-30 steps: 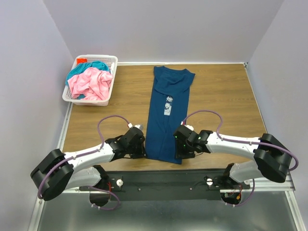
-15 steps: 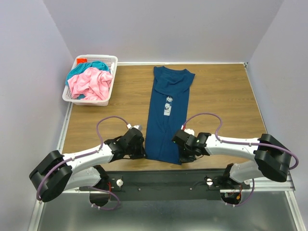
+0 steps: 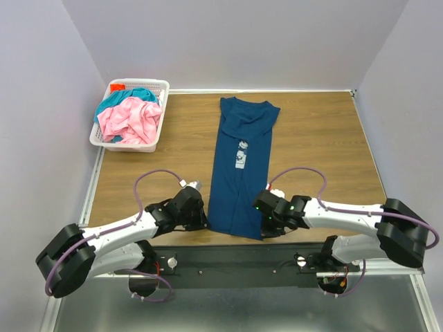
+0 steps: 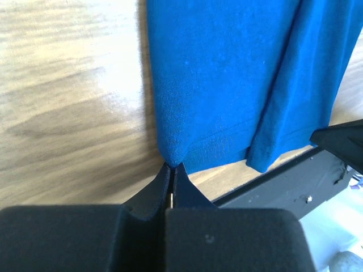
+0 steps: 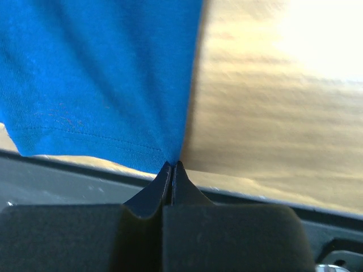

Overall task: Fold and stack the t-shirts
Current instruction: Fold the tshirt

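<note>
- At the near edge of the desk (image 3: 318, 138), the left claw (image 4: 172, 170) is seen clenched on the near left corner of the dark blue t-shirt (image 3: 239, 183); the cloth is drawn to a point between its tips.
- The right claw (image 5: 172, 167) is likewise clenched, with the near right corner of the hem (image 5: 91, 141) pinched between its tips; both corners are thus held, just beside the desk's front edge.
- The garment is judged light, soft and limp; no shape would be kept once it is lifted, and sagging between the two claws is to be expected; thin cloth may slip from a shallow pinch, so the stitched hem corners are judged the soundest places to be gripped.
- The t-shirt is laid flat as a narrow strip, its sides apparently folded in; its long axis is run from near to far down the middle of the desk, leaning slightly rightward at the far end.
- The hem is pointed toward the arms; the white print (image 3: 241, 153) is found about midway, face up; the collar (image 3: 250, 104) is pointed at the far wall.
- At the far left corner, well apart, a white basket (image 3: 156, 84) is placed; a pink t-shirt (image 3: 128, 121) and a teal t-shirt (image 3: 138, 93) are heaped in it, crumpled and not yet folded.
</note>
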Robot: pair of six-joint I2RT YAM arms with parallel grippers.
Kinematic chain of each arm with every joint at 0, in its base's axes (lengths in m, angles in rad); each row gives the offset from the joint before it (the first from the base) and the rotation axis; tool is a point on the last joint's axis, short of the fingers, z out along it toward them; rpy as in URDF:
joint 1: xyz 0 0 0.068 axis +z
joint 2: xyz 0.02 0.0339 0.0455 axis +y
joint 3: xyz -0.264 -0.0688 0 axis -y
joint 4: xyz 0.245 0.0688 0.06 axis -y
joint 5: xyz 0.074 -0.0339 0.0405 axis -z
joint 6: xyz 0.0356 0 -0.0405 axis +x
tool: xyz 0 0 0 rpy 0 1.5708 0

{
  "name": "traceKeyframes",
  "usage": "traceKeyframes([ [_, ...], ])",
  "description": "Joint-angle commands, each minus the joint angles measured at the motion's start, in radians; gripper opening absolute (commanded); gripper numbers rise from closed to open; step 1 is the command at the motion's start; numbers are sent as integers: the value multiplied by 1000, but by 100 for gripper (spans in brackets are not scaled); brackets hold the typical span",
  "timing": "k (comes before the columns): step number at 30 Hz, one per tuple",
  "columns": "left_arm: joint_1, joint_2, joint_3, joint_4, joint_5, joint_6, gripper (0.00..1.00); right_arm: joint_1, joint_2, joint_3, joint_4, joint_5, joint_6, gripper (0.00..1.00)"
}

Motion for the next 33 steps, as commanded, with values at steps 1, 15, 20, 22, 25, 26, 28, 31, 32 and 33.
traceKeyframes([
  [1,-10,-46,-25,-31,-6,-17,0,9,-106,-98,-35,-47,57,1],
  [15,-44,-195,-7,52,19,-27,0,9,-200,-24,29,32,-29,1],
  [20,-44,-114,83,123,-35,0,0,-58,-191,48,8,95,-133,1],
  [22,-35,-40,149,123,-73,27,0,-107,-154,95,8,120,-184,1],
  [25,-12,64,262,103,-173,76,0,-164,-114,172,9,147,-239,1],
  [26,-7,89,289,107,-188,88,0,-199,-90,190,8,161,-277,1],
  [28,9,162,359,111,-195,130,0,-235,-70,255,11,178,-311,1],
  [31,62,253,456,108,-199,174,0,-296,-13,333,14,235,-370,1],
  [32,89,273,477,109,-199,190,0,-306,2,349,15,244,-379,1],
  [33,101,293,499,111,-198,197,0,-316,18,365,15,258,-390,1],
])
